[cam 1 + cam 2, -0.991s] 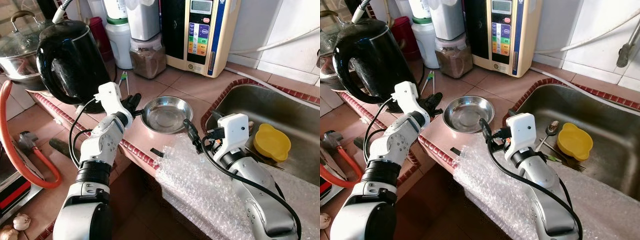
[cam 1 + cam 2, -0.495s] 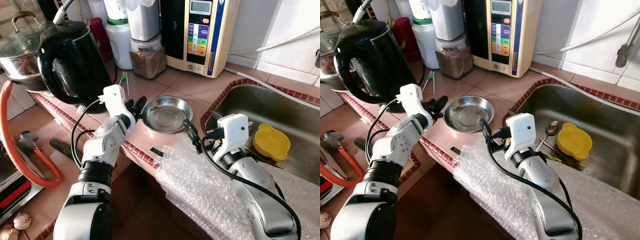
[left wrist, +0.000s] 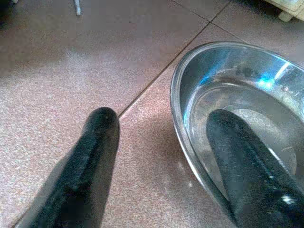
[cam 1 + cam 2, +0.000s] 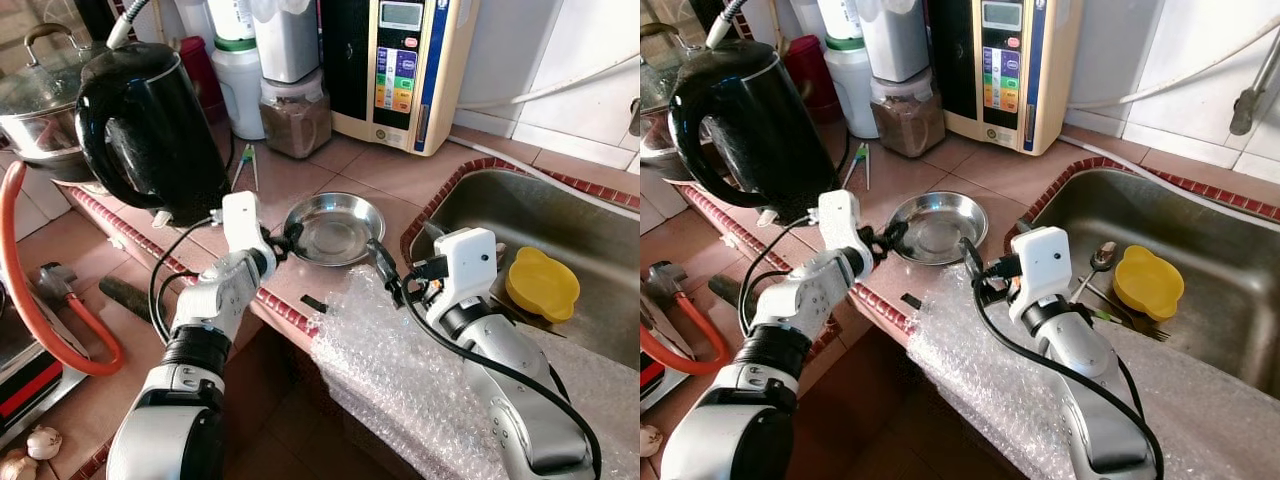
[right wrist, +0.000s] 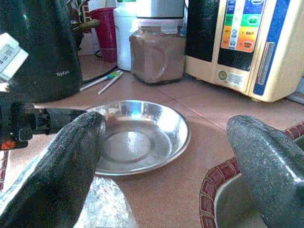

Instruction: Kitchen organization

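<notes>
A shallow steel bowl (image 4: 335, 228) sits on the pink tiled counter to the left of the sink. My left gripper (image 4: 280, 240) is open at the bowl's left rim. In the left wrist view one of its fingers (image 3: 237, 156) lies inside the bowl (image 3: 247, 90) and the other rests on the tile outside, with the rim between them. My right gripper (image 4: 386, 272) is open just right of the bowl, low over the bubble wrap and holding nothing. In the right wrist view the bowl (image 5: 137, 137) lies ahead of it.
A black kettle (image 4: 150, 120) stands close behind my left arm. A jar of brown powder (image 4: 295, 115) and a water purifier (image 4: 400, 65) line the back. The steel sink (image 4: 520, 210) on the right holds a yellow bowl (image 4: 543, 283). Bubble wrap (image 4: 400, 370) covers the counter's front edge.
My left gripper has moved down beside the bowl and now straddles its rim. The right arm and the bowl have not moved.
</notes>
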Controlling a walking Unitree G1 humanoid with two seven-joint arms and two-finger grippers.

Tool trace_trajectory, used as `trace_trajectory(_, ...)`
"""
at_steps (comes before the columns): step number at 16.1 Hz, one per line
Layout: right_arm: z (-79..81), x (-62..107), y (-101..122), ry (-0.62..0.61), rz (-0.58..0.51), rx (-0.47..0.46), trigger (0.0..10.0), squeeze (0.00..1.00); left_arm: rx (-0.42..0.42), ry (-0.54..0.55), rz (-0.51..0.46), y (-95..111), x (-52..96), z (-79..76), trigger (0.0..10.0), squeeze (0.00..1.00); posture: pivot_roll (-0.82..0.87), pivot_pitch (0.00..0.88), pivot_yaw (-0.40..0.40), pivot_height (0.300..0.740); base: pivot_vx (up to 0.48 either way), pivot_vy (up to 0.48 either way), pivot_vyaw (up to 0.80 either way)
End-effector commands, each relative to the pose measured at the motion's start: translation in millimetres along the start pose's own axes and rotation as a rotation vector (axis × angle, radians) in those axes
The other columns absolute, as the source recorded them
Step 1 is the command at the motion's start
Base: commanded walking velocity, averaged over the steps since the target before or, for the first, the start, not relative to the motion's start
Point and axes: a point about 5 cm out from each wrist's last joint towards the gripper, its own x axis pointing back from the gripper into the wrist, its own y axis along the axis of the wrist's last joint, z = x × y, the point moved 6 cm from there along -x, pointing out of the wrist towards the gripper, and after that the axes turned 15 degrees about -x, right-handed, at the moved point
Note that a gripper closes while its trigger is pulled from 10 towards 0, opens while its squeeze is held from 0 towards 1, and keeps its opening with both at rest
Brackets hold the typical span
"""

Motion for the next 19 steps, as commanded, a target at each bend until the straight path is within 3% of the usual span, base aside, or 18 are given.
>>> trace_trajectory(1,2.4,-0.5,0,0.004,-0.002,-0.002,10.0,0.97,-0.007,-0.012,0.010,0,0.2,1.7,10.0,0.52,-0.21,0.023,0.125,0.740,0.000,0.000,0.00)
trace_trajectory(2,2.5,-0.7,0,0.004,-0.003,-0.003,10.0,0.97,0.001,-0.035,0.031,-4,0.0,-1.7,0.0,0.00,-0.21,0.022,0.127,0.740,0.000,0.000,0.00)
trace_trajectory(5,2.9,-1.4,-1,0.004,-0.003,-0.004,10.0,0.97,-0.001,-0.083,0.049,-9,0.1,-10.9,0.0,0.00,-0.21,0.020,0.127,0.740,0.000,0.000,0.00)
trace_trajectory(11,4.2,-2.3,-3,0.011,0.007,-0.009,10.0,0.97,-0.005,-0.079,0.041,-6,-0.2,-9.1,0.0,0.00,-0.21,0.017,0.131,0.740,0.000,0.000,0.00)
trace_trajectory(15,5.8,2.9,-32,0.035,0.144,0.007,10.0,0.96,0.013,-0.059,0.018,-4,-0.1,-6.8,0.0,0.00,-0.21,0.017,0.132,0.740,0.000,0.000,0.00)
trace_trajectory(19,9.5,4.2,-38,0.058,0.181,0.012,10.0,0.92,0.025,-0.036,-0.005,1,-0.5,-3.7,0.0,0.00,-0.21,0.017,0.129,0.740,0.000,0.000,0.00)
